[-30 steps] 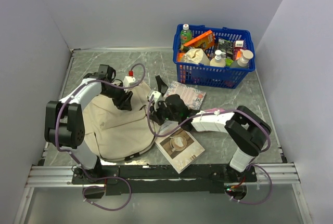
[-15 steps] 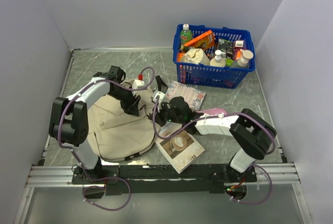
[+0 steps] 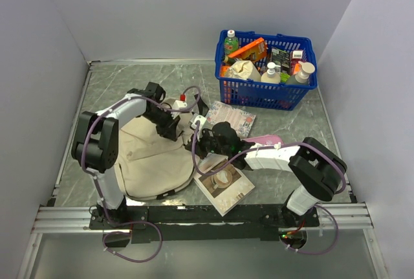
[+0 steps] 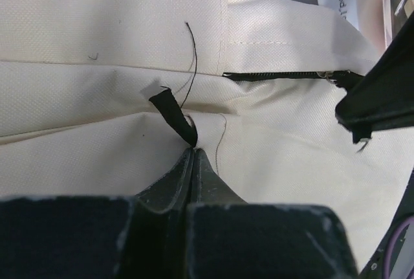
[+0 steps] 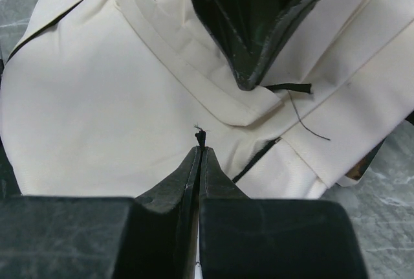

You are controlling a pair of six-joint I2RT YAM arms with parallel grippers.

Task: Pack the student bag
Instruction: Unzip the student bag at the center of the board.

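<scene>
The student bag lies flat on the table's left half, cream fabric with black trim. My left gripper rests on its upper right part. In the left wrist view that gripper is shut on a short black tab of the bag, below the closed black zipper. My right gripper reaches the bag's right edge from the right. Its jaws are shut on a small black tab that pokes out past the tips. The left gripper's fingers hang just beyond.
A blue basket full of bottles and packets stands at the back right. A pink patterned booklet lies behind the right gripper. A booklet with a cup picture lies by the bag's right edge, under the right arm.
The left arm has swung right across the bag toward the right gripper, and its jaws have gone from open to shut on the black tab. The right gripper stayed shut.
</scene>
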